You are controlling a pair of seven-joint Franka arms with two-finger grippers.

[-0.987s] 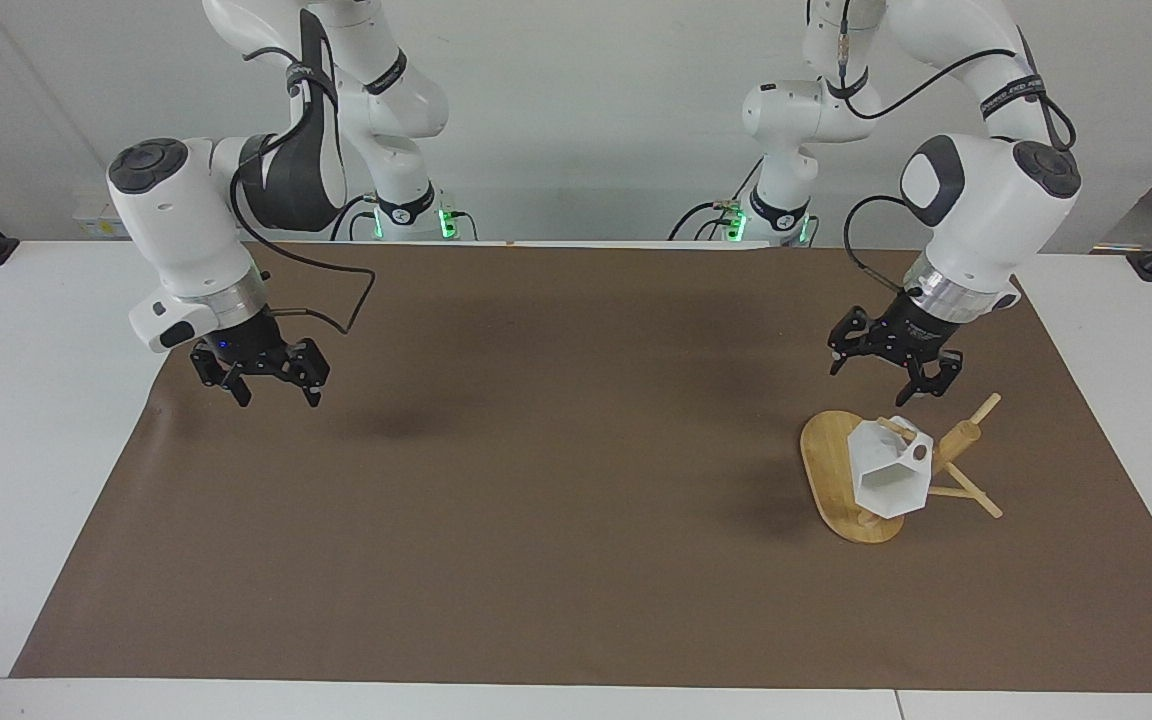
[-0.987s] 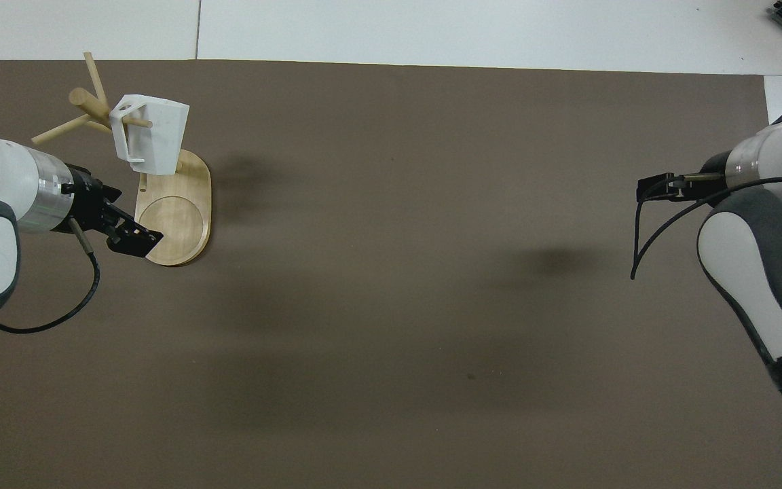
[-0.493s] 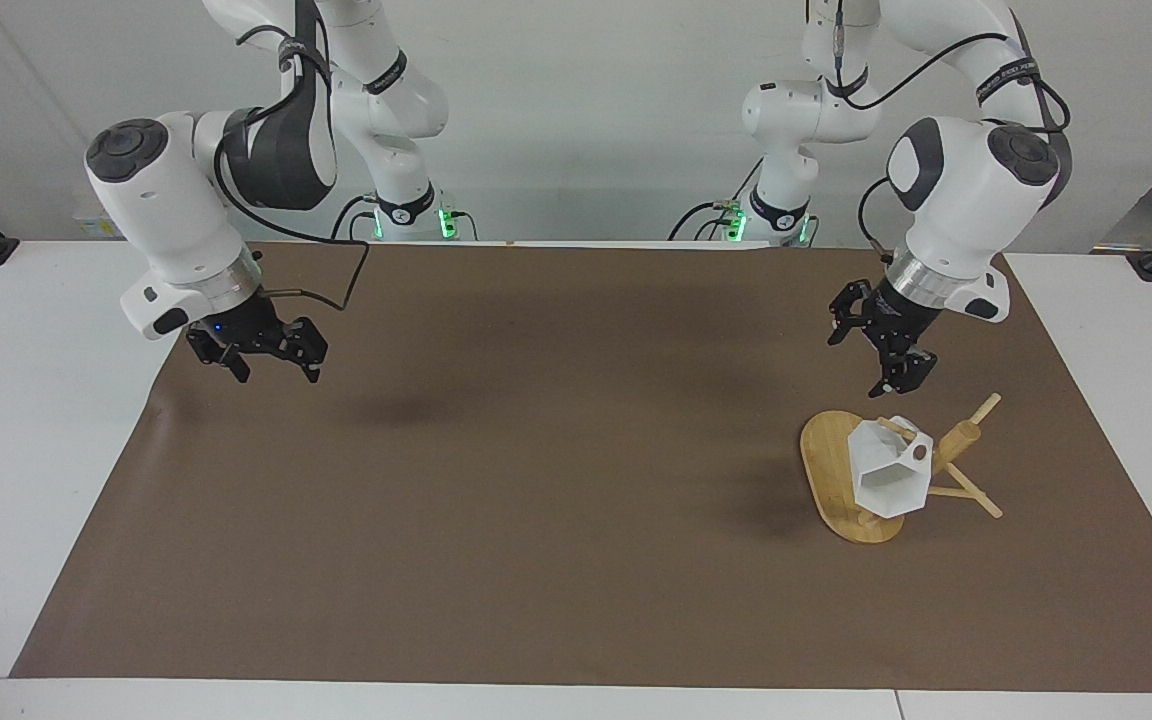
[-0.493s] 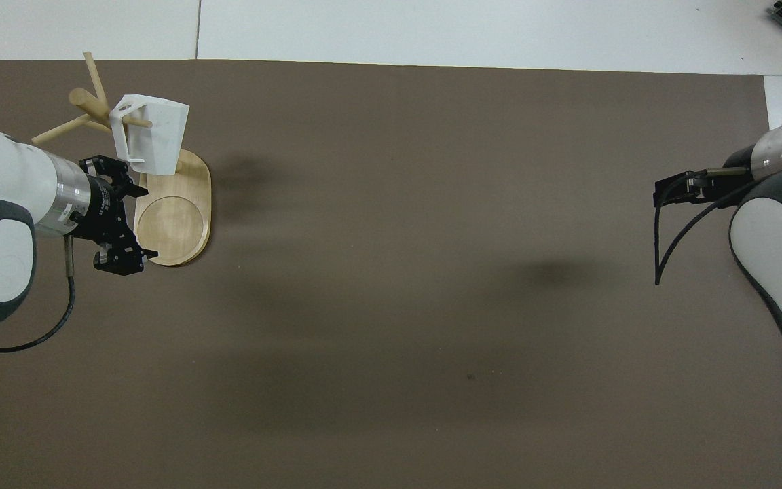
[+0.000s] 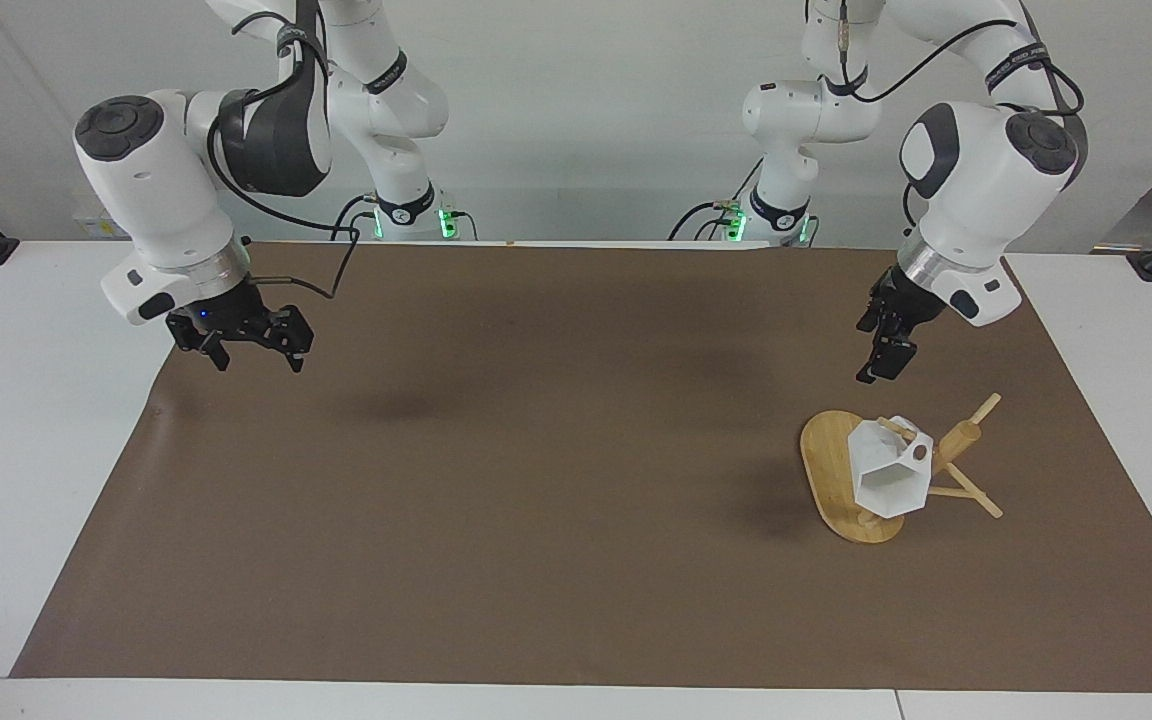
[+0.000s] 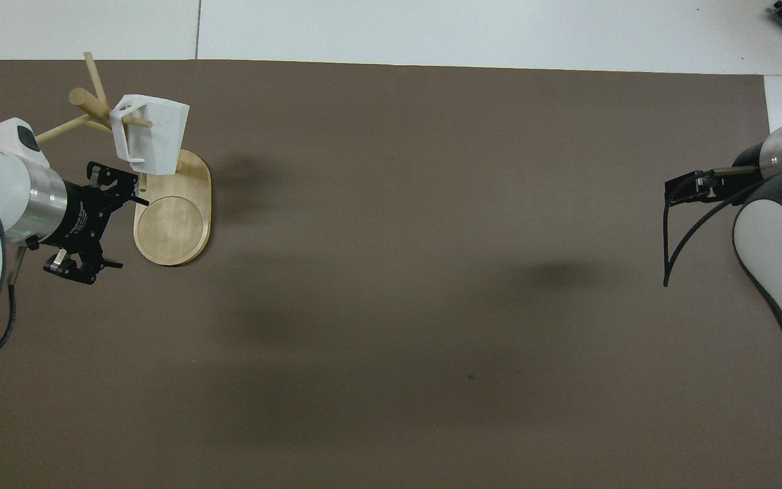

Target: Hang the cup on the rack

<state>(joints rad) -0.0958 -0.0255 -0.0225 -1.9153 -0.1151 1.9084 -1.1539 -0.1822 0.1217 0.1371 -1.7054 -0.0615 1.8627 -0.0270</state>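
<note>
Cup (image 5: 889, 470): white, faceted; hung by its handle on a peg of the rack (image 5: 946, 462), mouth turned sideways over the oval base, toward the facing camera. No gripper is touching it.

Rack: bamboo mug tree; the oval base is set flat on the brown mat (image 5: 556, 500), the post is upright with thin pegs crossing near its top.

Left gripper (image 5: 884, 352): held in the air just beside the rack, over the mat, clear of cup and pegs. The wrist is bent downward from a raised forearm, and the fingers are angled down toward the rack. In the overhead view the gripper (image 6: 96, 227) is seen with its fingers spread wide apart, holding nothing.

Right gripper (image 5: 248, 350): held in the air over the mat's edge at the right arm's end of the table, well apart from the rack. The wrist is pointed down. The fingers are seen parted, empty. This arm waits.
</note>
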